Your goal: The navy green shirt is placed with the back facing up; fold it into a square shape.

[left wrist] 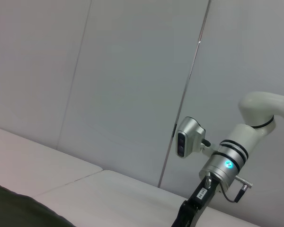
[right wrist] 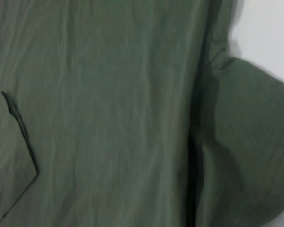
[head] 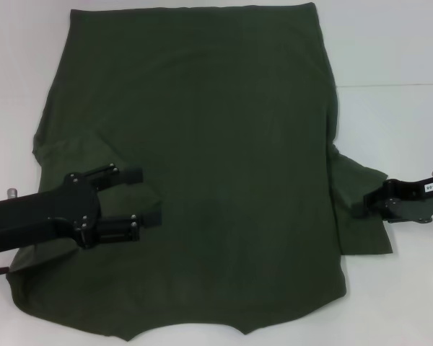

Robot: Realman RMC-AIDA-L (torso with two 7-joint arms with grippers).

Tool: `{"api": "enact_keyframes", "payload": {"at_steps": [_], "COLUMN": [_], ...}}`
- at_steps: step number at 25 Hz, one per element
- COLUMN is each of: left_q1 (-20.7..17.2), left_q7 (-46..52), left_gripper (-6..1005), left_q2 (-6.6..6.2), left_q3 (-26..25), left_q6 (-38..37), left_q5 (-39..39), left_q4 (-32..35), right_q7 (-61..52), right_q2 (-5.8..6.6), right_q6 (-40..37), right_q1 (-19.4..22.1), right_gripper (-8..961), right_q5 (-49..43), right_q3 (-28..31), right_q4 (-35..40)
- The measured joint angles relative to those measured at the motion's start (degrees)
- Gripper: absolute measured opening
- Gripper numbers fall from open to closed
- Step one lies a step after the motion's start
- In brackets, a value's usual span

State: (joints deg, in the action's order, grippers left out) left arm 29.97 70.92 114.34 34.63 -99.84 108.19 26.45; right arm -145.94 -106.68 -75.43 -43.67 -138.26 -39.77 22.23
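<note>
The navy green shirt (head: 202,166) lies spread flat, plain side up, on the white desk (head: 397,43), filling most of the head view from the top edge to the bottom. The left gripper (head: 146,196) sits over the shirt at lower left, its fingers (head: 132,174) released and apart, holding nothing. The right gripper (head: 368,204) is at the sleeve on the right edge of the frame; whether it grips the cloth cannot be told.

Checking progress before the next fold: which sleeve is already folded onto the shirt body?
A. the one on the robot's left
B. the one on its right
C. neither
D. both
A: under the open left gripper that sleeve lies folded onto the shirt, while the other sleeve sticks out flat by the right gripper.
</note>
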Motion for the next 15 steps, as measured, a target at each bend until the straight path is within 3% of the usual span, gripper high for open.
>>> {"api": "enact_keyframes", "payload": {"at_steps": [3, 14, 15], "left_q1": [0.0, 0.0, 0.0], "left_q7": [0.0, 0.0, 0.0], "left_gripper": [920, 920, 920], "left_q2": [0.00, 0.01, 0.01], "left_q3": [0.0, 0.0, 0.0], "left_q6": [0.0, 0.0, 0.0], "left_q5": [0.0, 0.0, 0.0], "left_q4": [0.0, 0.0, 0.0], "right_q7": [0.0, 1.0, 1.1], "right_q2": [0.02, 0.16, 0.20], "right_q6": [0.0, -0.1, -0.2], "right_q1": [0.0, 0.3, 0.3], "right_gripper": [409, 16, 18], "right_q5": [0.0, 0.1, 0.1], "right_q3": [0.0, 0.3, 0.3], "right_q4": [0.2, 0.4, 0.4]}}
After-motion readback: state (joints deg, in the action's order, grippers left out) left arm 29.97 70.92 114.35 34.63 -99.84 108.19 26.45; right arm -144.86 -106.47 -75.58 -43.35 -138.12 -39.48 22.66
